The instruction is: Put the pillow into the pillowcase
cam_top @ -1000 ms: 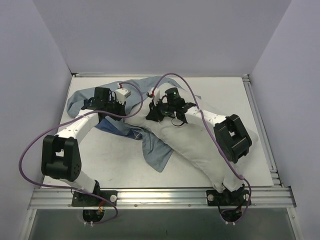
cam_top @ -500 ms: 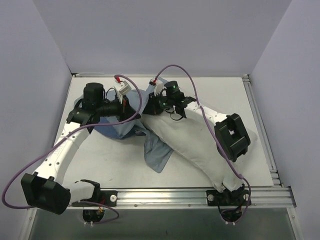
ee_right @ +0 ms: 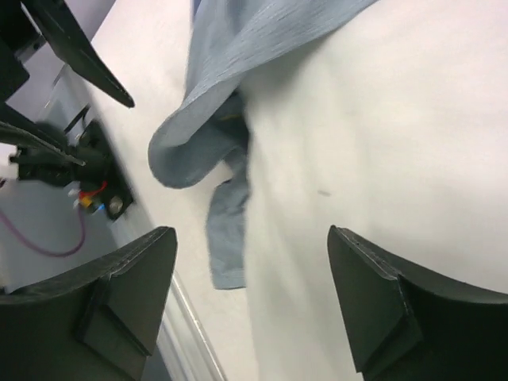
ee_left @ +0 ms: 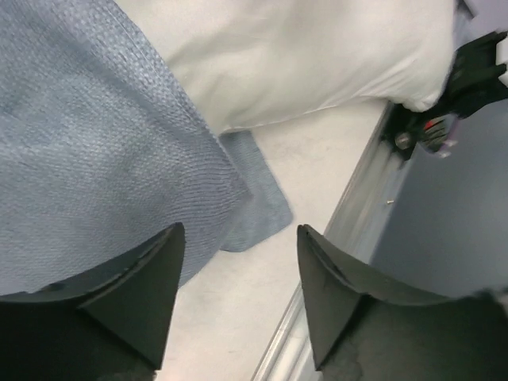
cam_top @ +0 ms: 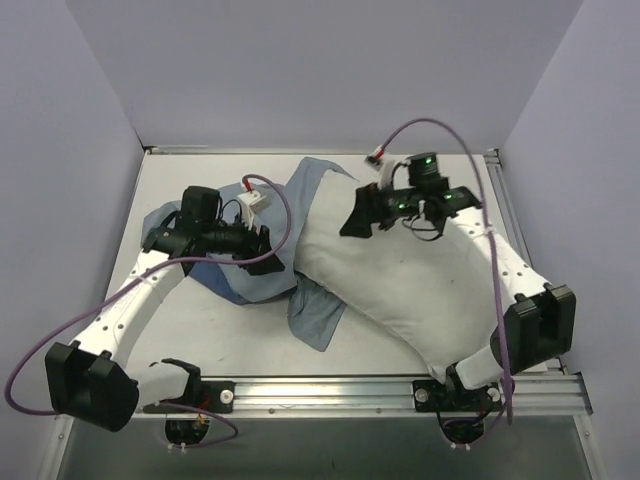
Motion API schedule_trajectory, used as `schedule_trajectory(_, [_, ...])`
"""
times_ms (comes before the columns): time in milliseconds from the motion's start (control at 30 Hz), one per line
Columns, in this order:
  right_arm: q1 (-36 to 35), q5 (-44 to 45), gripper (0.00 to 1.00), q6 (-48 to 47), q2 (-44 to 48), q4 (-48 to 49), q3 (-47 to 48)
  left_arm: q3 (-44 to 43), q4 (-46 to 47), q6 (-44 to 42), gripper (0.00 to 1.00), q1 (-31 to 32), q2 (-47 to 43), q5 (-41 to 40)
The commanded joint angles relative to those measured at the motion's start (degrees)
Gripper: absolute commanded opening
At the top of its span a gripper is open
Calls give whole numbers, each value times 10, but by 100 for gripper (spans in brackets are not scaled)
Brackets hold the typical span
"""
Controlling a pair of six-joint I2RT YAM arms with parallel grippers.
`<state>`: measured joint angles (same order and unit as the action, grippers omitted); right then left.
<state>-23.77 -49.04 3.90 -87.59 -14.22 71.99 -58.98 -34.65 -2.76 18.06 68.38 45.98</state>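
Note:
The white pillow [cam_top: 410, 285] lies slantwise from the table's middle toward the near right. Its far left end rests against the rumpled blue pillowcase [cam_top: 255, 280], which spreads left of it and pokes out behind it. My left gripper [cam_top: 262, 256] hovers open over the pillowcase [ee_left: 95, 159] and holds nothing [ee_left: 240, 230]; the pillow [ee_left: 302, 55] shows beyond it. My right gripper [cam_top: 354, 221] stands open above the pillow's far end. In the right wrist view its fingers [ee_right: 252, 232] are wide apart over the pillow [ee_right: 381, 119], with a fold of pillowcase [ee_right: 198, 135] to the left.
A metal rail [cam_top: 330, 386] runs along the near table edge and another [cam_top: 518, 250] down the right side. Purple cables [cam_top: 60, 300] loop off both arms. Walls close in the table at the back and both sides.
Both grippers have opened and let go of the fabric. The right arm has swung out to the right and away from the pillowcase. The left gripper has drawn slightly nearer.

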Motion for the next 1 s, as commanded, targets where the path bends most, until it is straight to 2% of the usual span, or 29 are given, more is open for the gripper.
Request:
schedule_trajectory(0, [91,23,88,-94,15,-114,110,-94,6,-64,74,17,42,-61])
schedule_trajectory(67, [133,73,94,-77,-48,-114,169,-173,23,-80,79,31,87,-117])
schedule_trajectory(133, [153,119,95,-53,-106,-115,266,-231,31,-83,84,47,169,-184])
schedule_trajectory(167, [171,126,95,-44,-162,-120,300,-301,34,-80,84,48,231,-198])
schedule_trajectory(233, [185,135,96,-26,-219,-130,384,-376,36,-56,86,50,295,-228])
schedule_trajectory(267, [195,136,96,-18,-268,-133,409,-445,38,-41,86,50,327,-251])
schedule_trajectory(300, [198,132,96,-4,-291,-137,433,-485,35,-30,86,50,388,-259])
schedule_trajectory(367, [201,95,96,13,-343,-144,483,-547,35,-4,86,53,468,-279])
schedule_trajectory(400, [200,80,96,21,-352,-144,489,-608,35,-1,86,55,493,-280])
schedule_trajectory(500, [182,33,96,37,-371,-145,468,-698,32,-1,85,63,572,-310])
schedule_trajectory(600, [162,-5,96,23,-358,-143,410,-740,8,7,81,63,619,-312])
schedule_trajectory(667, [153,-16,93,10,-344,-140,384,-737,1,7,77,63,624,-309])
schedule_trajectory(767, [139,-19,81,-6,-332,-136,357,-703,1,2,71,64,614,-295])
schedule_trajectory(800, [138,-19,71,-8,-331,-136,352,-695,1,1,66,64,613,-294])
schedule_trajectory(867, [134,-22,59,-10,-330,-135,350,-681,0,0,60,64,611,-296])
schedule_trajectory(900, [135,-26,46,-13,-331,-135,350,-678,1,-1,54,64,609,-297])
schedule_trajectory(967, [133,-38,33,-15,-330,-133,352,-678,2,-2,46,64,610,-291])
